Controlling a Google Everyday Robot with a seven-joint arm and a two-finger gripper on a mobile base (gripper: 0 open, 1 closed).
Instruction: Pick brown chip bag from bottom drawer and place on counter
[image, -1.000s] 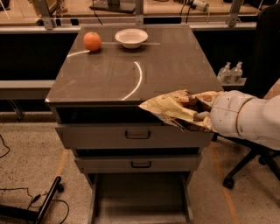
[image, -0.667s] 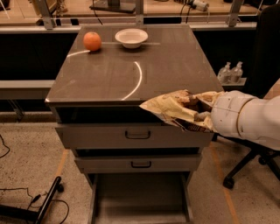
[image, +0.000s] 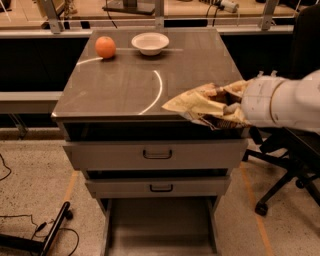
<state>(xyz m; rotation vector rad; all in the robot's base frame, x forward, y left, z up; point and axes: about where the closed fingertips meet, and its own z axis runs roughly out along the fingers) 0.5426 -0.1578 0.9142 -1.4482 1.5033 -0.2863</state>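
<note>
The brown chip bag (image: 202, 105), wrinkly with tan-yellow and dark brown patches, hangs over the front right edge of the counter (image: 130, 80). My gripper (image: 231, 108) comes in from the right on a white arm and is shut on the bag's right end. The bag's left tip reaches over the counter's front edge, near the curved light reflection. The bottom drawer (image: 160, 227) is pulled out below the two wider drawers, and its grey floor shows nothing in it.
An orange fruit (image: 105, 47) and a white bowl (image: 150, 43) stand at the back of the counter. Two grey drawers with black handles (image: 157, 154) sit under the top. An office chair base (image: 280, 185) is on the right, cables and a black bar (image: 50, 235) on the floor left.
</note>
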